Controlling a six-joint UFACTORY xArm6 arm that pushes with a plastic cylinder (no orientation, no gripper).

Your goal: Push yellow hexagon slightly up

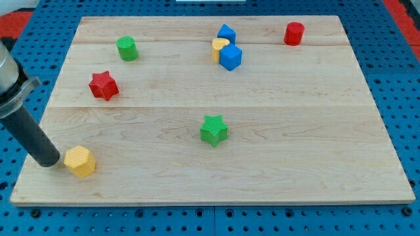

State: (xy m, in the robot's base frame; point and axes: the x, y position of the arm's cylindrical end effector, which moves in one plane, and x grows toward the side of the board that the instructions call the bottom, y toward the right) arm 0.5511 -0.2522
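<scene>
Camera view: pale grained wooden board (pixel 275 105); faceted yellow hexagon (pixel 80 161) near bottom-left corner. My tip (pixel 47 162), blunt end of smooth dark rod, just off hexagon's left side; no jaws, nothing held. Ridged green star (pixel 214 130) mid-board.

two stars (pixel 103 86), six other blocks (pixel 80 161)

The wooden board (pixel 262 164) carries eight blocks. Taking the green star (pixel 214 129) as landmark: yellow hexagon (pixel 80 161) far lower left, red star (pixel 103 86) and green cylinder (pixel 127 48) upper left, two blue blocks (pixel 230 57) (pixel 226 33) touching a yellow one (pixel 219 46) above, red cylinder (pixel 294 33) upper right.
</scene>
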